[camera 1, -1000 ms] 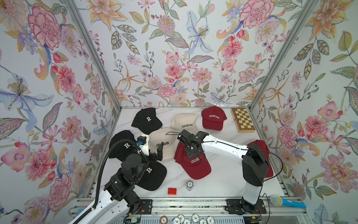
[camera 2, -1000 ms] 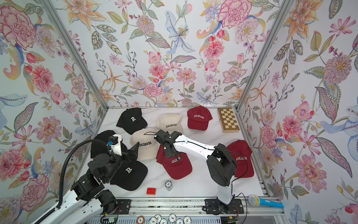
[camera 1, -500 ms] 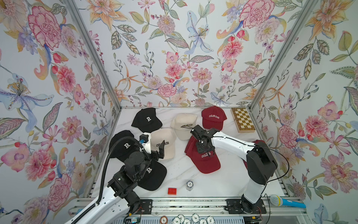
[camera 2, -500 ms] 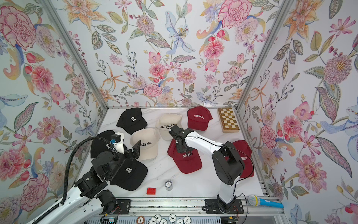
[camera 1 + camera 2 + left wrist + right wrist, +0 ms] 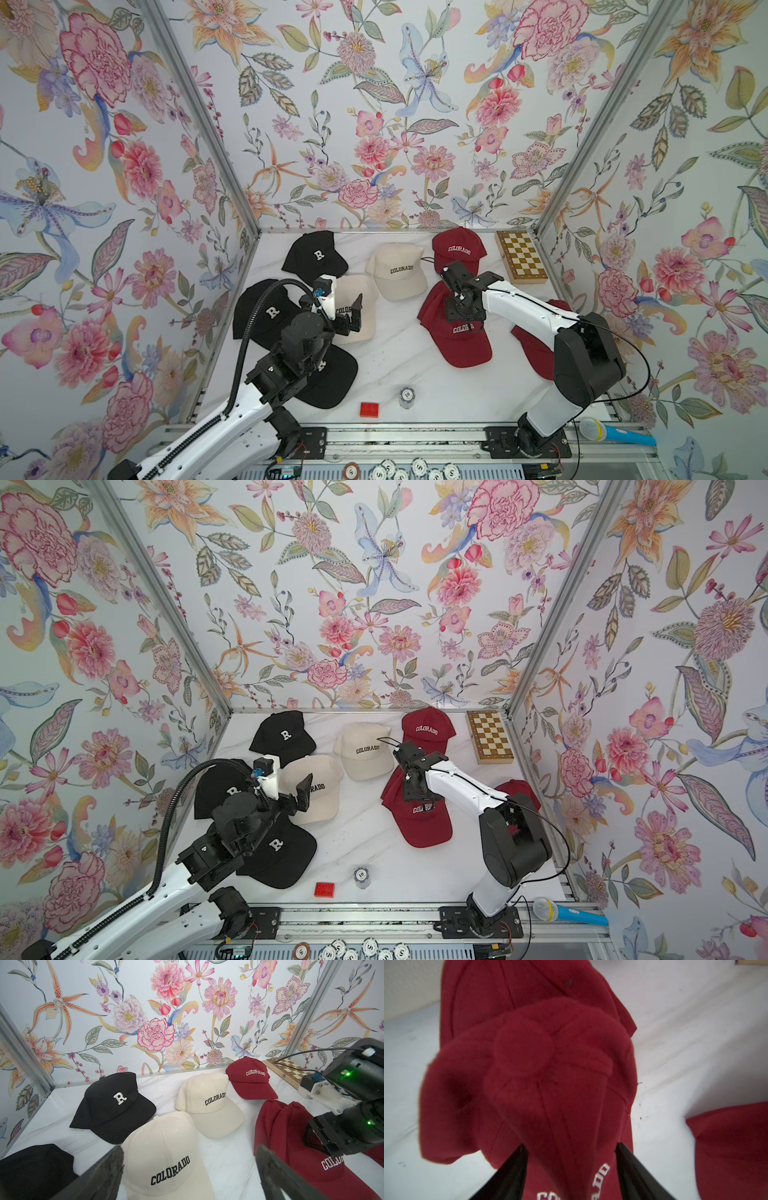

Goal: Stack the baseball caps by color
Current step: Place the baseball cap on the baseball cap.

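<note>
Overhead, in both top views, the right gripper (image 5: 461, 318) sits on two overlapped maroon fabric caps (image 5: 465, 349), its arm covering their crowns. Left wrist view: the left gripper (image 5: 187, 1167) hangs spread above a cream fabric cap (image 5: 166, 1142). Right wrist view: fingers (image 5: 515, 1169) straddle the blurred crown; pinch undeterminable.

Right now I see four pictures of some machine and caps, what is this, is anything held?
A left arm and a right arm, both robots, stand at the front of a white table. Two pictures look down from above; two come from cameras on the arms' wrists. On it lie black caps, cream caps and dark red caps, plus a chessboard, a red brick and stacked chips. The left gripper is open above a cream cap, empty. The right gripper straddles a dark red cap lying on another; whether it grips is unclear.
</note>
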